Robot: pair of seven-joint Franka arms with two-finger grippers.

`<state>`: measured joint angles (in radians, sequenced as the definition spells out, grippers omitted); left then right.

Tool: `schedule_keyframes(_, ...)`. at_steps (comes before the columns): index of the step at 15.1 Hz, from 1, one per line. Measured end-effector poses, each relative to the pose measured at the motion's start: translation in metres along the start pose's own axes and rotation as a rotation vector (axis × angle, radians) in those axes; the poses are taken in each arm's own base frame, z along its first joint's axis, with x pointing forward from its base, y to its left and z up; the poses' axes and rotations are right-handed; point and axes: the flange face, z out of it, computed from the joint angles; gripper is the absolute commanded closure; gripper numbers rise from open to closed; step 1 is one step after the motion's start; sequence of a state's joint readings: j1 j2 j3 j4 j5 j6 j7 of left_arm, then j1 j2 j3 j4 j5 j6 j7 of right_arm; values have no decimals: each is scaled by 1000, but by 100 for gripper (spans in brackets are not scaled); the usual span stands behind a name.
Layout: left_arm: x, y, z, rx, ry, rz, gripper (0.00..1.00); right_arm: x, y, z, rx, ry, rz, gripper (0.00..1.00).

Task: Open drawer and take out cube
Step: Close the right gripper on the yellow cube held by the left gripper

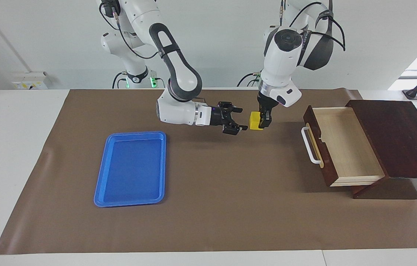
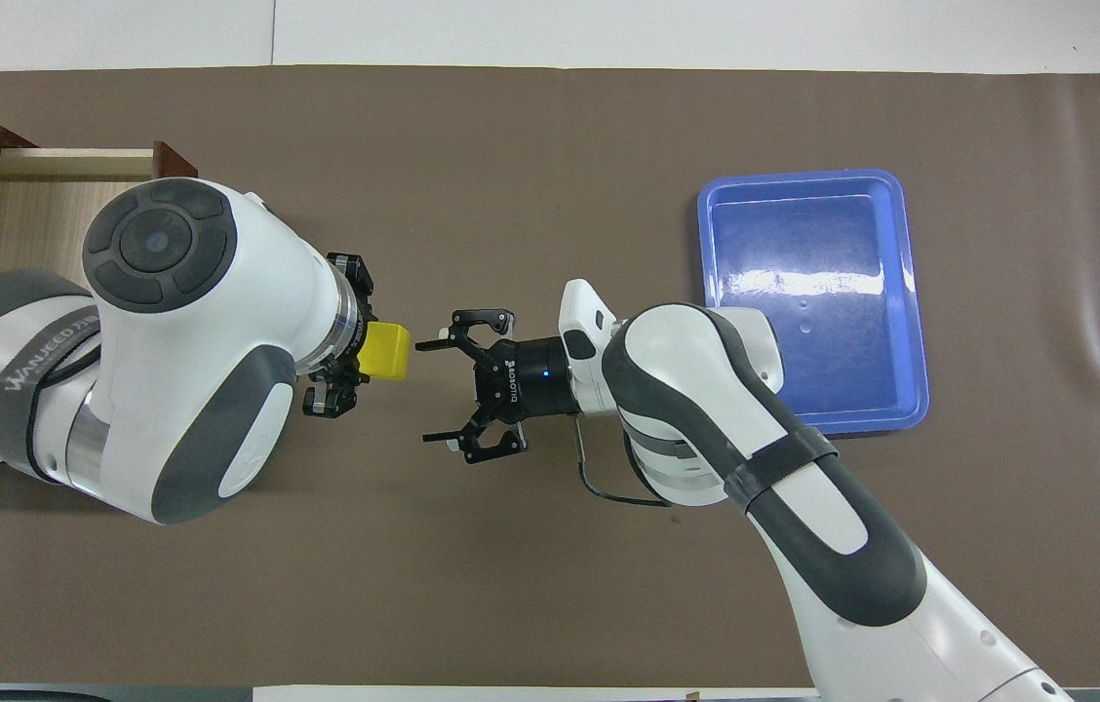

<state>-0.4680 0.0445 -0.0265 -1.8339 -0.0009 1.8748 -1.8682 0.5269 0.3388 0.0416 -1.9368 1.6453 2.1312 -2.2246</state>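
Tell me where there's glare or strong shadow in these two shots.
Overhead view: white glare streaks across the blue tray. Facing view: the tray shows no glare; a dark shadow lies on the brown mat under the open drawer; a window washes out the corner above it.

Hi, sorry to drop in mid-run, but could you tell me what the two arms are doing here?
The left end effector is shut on the yellow cube, holding it in the air over the brown mat. The drawer stands open and empty at the left arm's end of the table. The right end effector is open beside the cube, pointing at it without touching, which looks like a handover. The blue tray lies empty at the right arm's end.
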Motion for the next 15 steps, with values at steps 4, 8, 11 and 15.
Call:
schedule_keyframes(4, 3, -4, 3, -4, -1, -9, 100, 4, 0, 0, 4, 10, 13, 0)
schedule_keyframes(8, 3, -5, 4, -2, 0, -12, 100, 9, -1, 5, -8, 30, 24, 0)
schedule_keyframes(11, 8, -4, 4, -2, 0, -21, 100, 13, -6, 16, -38, 60, 55, 0)
schedule_keyframes(15, 9, -5, 4, -1, 1, -23, 100, 15, -6, 18, -56, 52, 53, 0)
